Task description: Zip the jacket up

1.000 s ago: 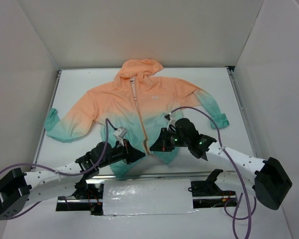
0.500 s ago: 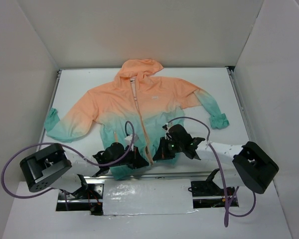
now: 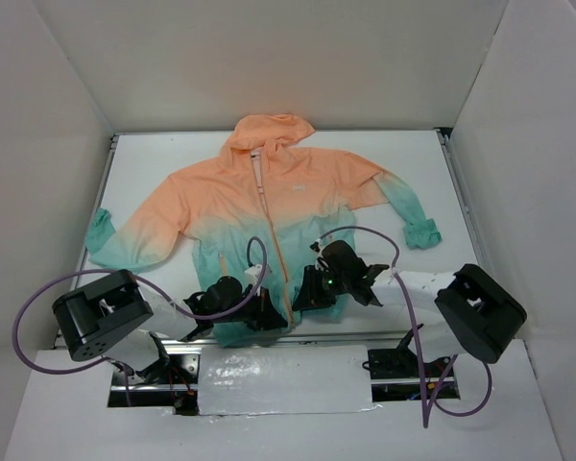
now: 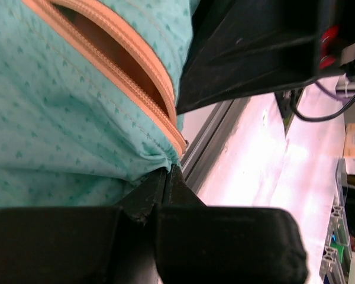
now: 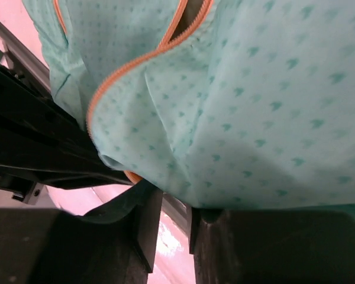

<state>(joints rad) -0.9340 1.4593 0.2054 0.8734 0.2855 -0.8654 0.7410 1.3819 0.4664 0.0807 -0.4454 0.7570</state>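
The jacket (image 3: 269,206) lies flat on the table, hood far, teal hem near me. Its orange front zipper (image 3: 274,240) gapes open near the hem. My left gripper (image 3: 276,315) sits at the hem just left of the zipper's bottom end. In the left wrist view this gripper (image 4: 168,171) is shut, with teal hem fabric (image 4: 59,118) gathered at its tips beside the orange zipper tape (image 4: 136,89). My right gripper (image 3: 302,293) is at the hem just right of the zipper. In its own view the right gripper (image 5: 174,207) has jaws apart, the teal cloth (image 5: 254,118) draped over the tips.
A metal rail (image 3: 394,334) runs along the table's near edge just below the hem. White walls enclose the table on three sides. The two grippers are close together, almost touching. Purple cables (image 3: 365,235) loop above both arms.
Both arms have moved down beside the zipper's bottom end at the hem. The right gripper's jaws have parted. The left gripper stays shut.
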